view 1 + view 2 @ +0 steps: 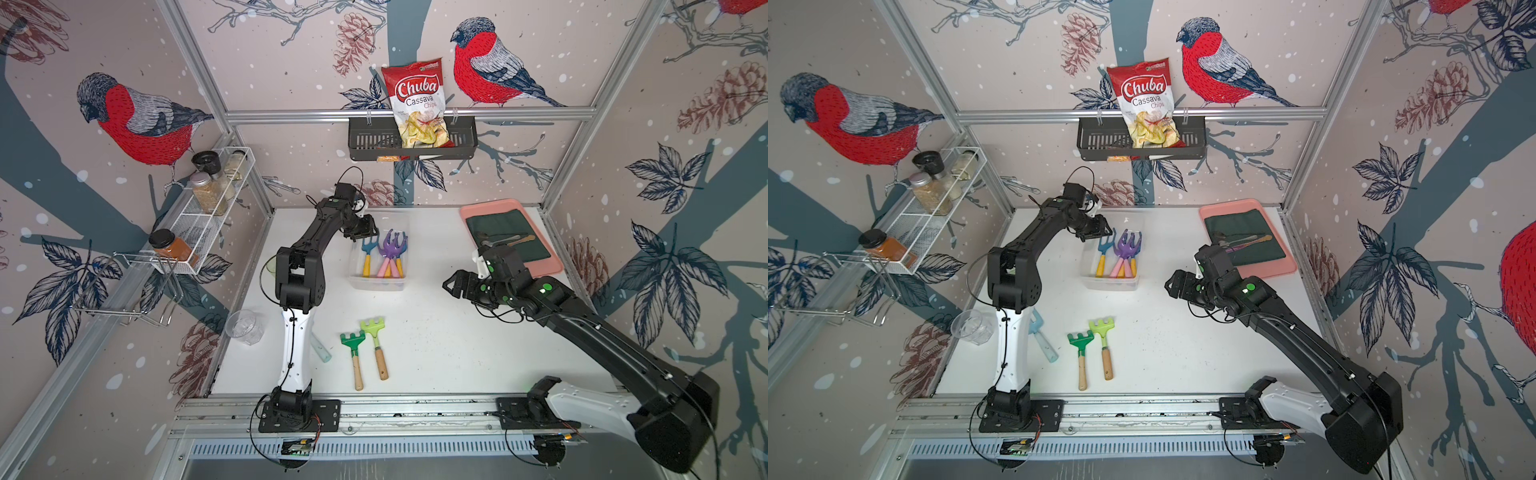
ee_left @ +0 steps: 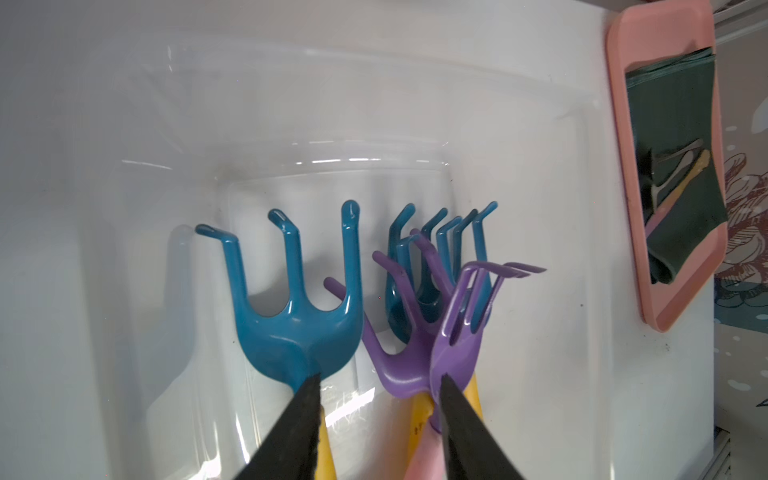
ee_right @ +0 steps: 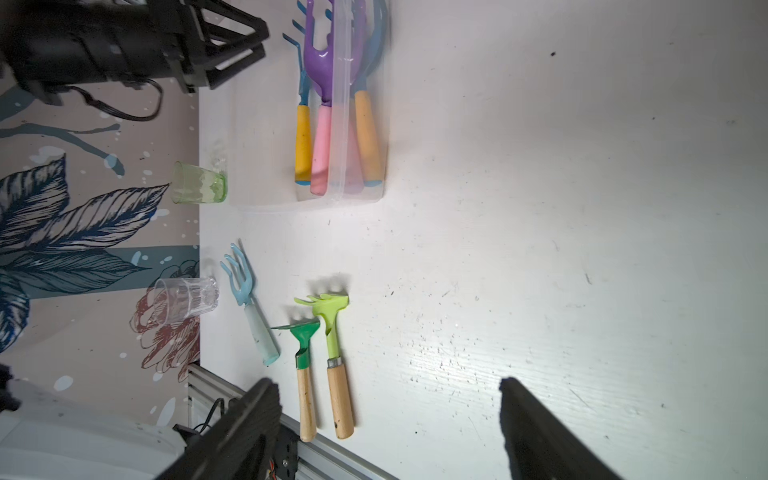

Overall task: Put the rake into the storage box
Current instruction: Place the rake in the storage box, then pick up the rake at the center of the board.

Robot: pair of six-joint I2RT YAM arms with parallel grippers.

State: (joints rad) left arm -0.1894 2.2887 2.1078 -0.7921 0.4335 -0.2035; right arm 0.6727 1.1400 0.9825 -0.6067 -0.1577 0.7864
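— Which step am I at now?

— At the release, I think. Your left gripper (image 1: pixel 367 236) hangs over the storage box (image 1: pixel 377 285), and its fingers stand apart with nothing between them. The blue rake (image 2: pixel 297 336) lies inside the box, its neck just beside one finger, next to the purple rakes (image 2: pixel 399 365).

— And what does the next move need?

— Lift the left gripper straight up, so that the fingers do not catch the tines. Two green rakes (image 1: pixel 365 353) lie on the table (image 1: pixel 436 353), well apart from the box; they may be your next ones. Your right gripper (image 1: pixel 452 284) is wide open and empty above the table.
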